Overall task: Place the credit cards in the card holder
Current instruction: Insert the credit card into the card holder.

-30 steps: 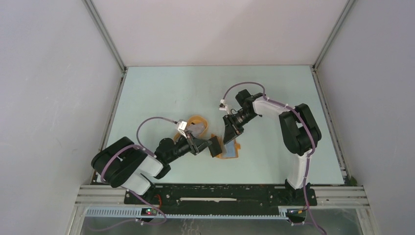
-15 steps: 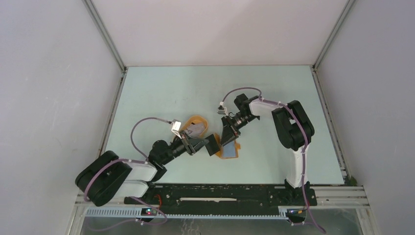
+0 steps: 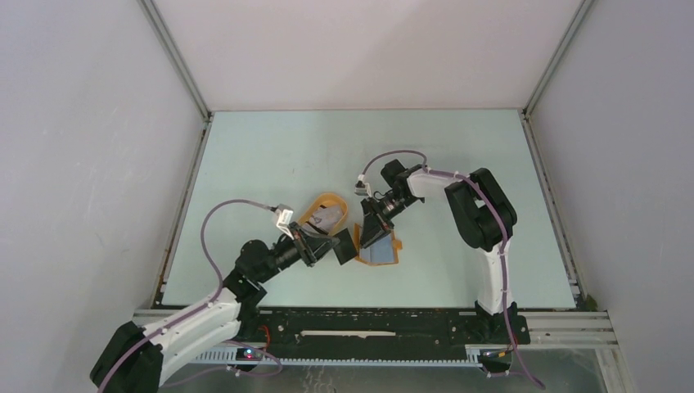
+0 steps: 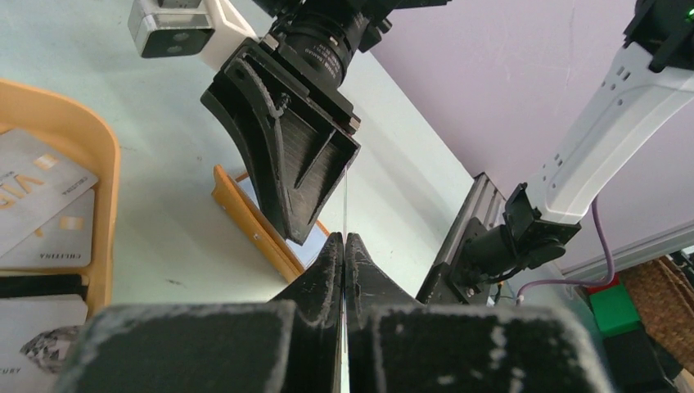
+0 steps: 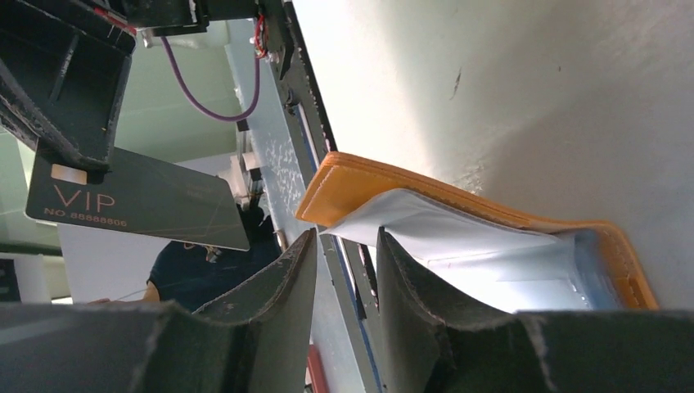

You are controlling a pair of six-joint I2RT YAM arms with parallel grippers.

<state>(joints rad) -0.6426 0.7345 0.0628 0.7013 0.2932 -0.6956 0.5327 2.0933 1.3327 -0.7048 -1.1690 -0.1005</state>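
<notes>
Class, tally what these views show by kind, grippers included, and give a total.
cards: 4 showing, 3 in the tray, 1 card in the left gripper
wallet: 1
tray: 1
grippers: 2, the left gripper and the right gripper
Total: 8

A pale mint-green counter (image 3: 458,147) fills the frame's centre, enclosed by plain matte grey-white walls (image 3: 368,49); silver aluminium rails (image 3: 176,61) run down from the upper corners.
</notes>
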